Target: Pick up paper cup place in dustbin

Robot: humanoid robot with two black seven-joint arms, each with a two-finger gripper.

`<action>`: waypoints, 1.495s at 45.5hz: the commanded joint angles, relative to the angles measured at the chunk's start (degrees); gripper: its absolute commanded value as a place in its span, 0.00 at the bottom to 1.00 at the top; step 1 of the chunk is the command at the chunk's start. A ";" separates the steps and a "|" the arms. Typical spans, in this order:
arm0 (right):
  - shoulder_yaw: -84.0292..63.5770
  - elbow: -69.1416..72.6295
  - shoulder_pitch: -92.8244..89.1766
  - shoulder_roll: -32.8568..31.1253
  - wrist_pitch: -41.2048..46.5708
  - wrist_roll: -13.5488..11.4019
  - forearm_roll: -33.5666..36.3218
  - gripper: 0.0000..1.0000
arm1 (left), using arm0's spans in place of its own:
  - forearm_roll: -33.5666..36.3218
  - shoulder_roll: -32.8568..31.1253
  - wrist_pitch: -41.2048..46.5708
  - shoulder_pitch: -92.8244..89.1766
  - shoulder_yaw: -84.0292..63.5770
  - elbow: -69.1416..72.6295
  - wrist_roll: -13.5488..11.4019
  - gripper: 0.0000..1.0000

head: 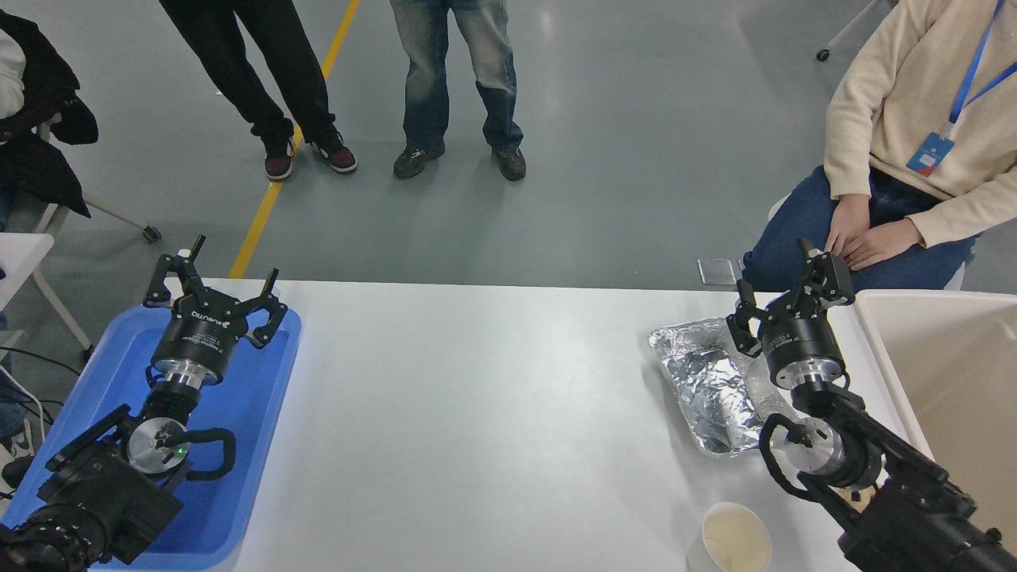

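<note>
Jaws spread wide and holding nothing on the right gripper (pixel 783 290), raised above the foil tray (pixel 707 381) beside the dustbin (pixel 878 349); the paper cup (pixel 735 540) stands upright at the table's near edge; the left gripper (pixel 214 282), likewise splayed, hangs over the blue tray (pixel 262 397).

White table (pixel 493 413), smooth and matte, spanning nearly the whole width of view. Landmark: crumpled silver foil tray (pixel 707 381), lying flat toward the right end. Nearer the camera than the foil tray and apart from it, at the table's front edge: small white paper cup (pixel 735 540), upright, cream inside showing. Just right of the foil tray: beige dustbin (pixel 882 349), thick rim at the table's right end. Far left of the foil tray: blue flat tray (pixel 254 397) at the left end.
</note>
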 commanded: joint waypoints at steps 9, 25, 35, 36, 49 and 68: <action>-22.20 0.28 8.92 -12.83 0.93 -0.04 4.04 1.00 | 0.09 -0.13 -0.09 -0.09 0.00 0.00 -0.01 1.00; -77.24 1.86 36.60 -22.68 2.34 -0.04 4.13 1.00 | 0.09 -0.22 -0.09 -0.09 0.00 0.00 0.17 1.00; -103.32 9.15 55.40 -22.25 6.11 -0.04 3.60 1.00 | 0.09 -0.22 -0.09 -0.18 0.00 0.00 0.17 1.00; -107.80 10.03 58.12 -21.72 6.99 -0.04 3.34 1.00 | 0.09 -0.22 -0.09 -0.18 0.00 0.00 0.17 1.00; -133.41 17.24 79.67 -11.35 27.46 -0.21 -1.13 1.00 | 0.09 -0.22 -0.09 -0.09 0.00 0.00 0.17 1.00; -134.38 28.05 98.39 -5.90 47.16 -1.35 -24.79 1.00 | 0.09 -0.13 -0.09 -0.09 0.00 0.00 0.17 1.00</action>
